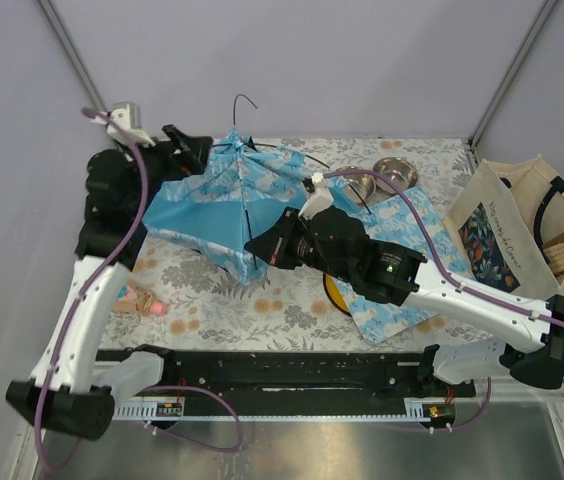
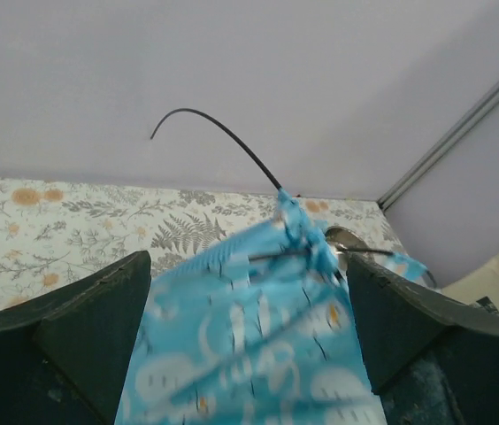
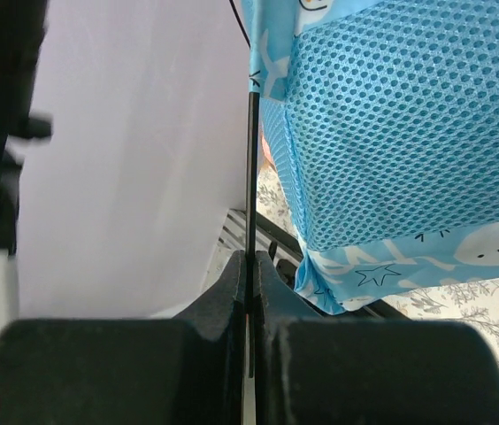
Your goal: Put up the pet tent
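Note:
The pet tent (image 1: 224, 205) is a light-blue snowman-print heap left of centre on the table, partly raised, with thin black poles; one pole end (image 1: 245, 100) curls up behind it. My left gripper (image 1: 194, 152) is at the tent's back-left top. In the left wrist view its jaws stand wide apart with tent fabric (image 2: 258, 345) and a pole (image 2: 223, 133) between them. My right gripper (image 1: 257, 245) is at the tent's near right side, shut on a thin black pole (image 3: 252, 159) beside the mesh panel (image 3: 391, 124).
The flat matching mat (image 1: 407, 250) lies right of the tent under my right arm, over a yellow object (image 1: 334, 293). Two metal bowls (image 1: 394, 172) stand at the back. A tote bag (image 1: 517, 235) is at the right edge. A pink toy (image 1: 147, 302) lies front left.

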Robot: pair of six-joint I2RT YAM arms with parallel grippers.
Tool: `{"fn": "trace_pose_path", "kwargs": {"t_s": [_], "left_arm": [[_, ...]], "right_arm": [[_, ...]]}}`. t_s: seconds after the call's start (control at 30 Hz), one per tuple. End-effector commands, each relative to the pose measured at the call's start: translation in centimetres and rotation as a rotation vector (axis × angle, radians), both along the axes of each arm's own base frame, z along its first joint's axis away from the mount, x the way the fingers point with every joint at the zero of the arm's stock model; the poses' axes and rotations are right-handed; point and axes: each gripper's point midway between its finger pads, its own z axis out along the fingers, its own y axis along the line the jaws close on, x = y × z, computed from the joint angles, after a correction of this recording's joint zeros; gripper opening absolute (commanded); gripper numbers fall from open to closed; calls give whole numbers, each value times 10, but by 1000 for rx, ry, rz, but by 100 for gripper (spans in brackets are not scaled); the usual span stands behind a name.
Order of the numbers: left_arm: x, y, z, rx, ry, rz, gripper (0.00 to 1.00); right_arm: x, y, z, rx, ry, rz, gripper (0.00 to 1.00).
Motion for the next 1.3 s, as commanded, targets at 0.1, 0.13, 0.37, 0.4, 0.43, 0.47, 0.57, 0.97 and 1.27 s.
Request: {"fn": "trace_pose_path", "kwargs": {"t_s": [0.1,0.13,0.37,0.4,0.43,0.47,0.57,0.97,1.27], "left_arm": [[-97,21,9,24,-9,9,94],[-107,24,3,16,12,12,94],[-173,0,-52,13,93,-195,93],[-181,-8,-63,14,110,-255,93],[-185,-16,-72,15,122,-303,92],[-185,-21,-88,7,147,-331,92],[-184,-29,-111,-7,143,-376,91],[-181,-48,-118,26,-20,-511,93],[-173,-31,-116,63,-84,-378,89]], "right_arm": [[52,-6,29,91,-10,-234,0],[55,-6,31,96,-8,-249,0],[73,-8,36,125,13,-304,0],[73,-6,40,137,16,-299,0],[74,-5,42,144,17,-299,0],[75,-3,44,151,19,-297,0],[76,2,51,168,25,-292,0],[79,9,49,170,66,-295,0],[82,9,48,160,63,-311,0]]}}
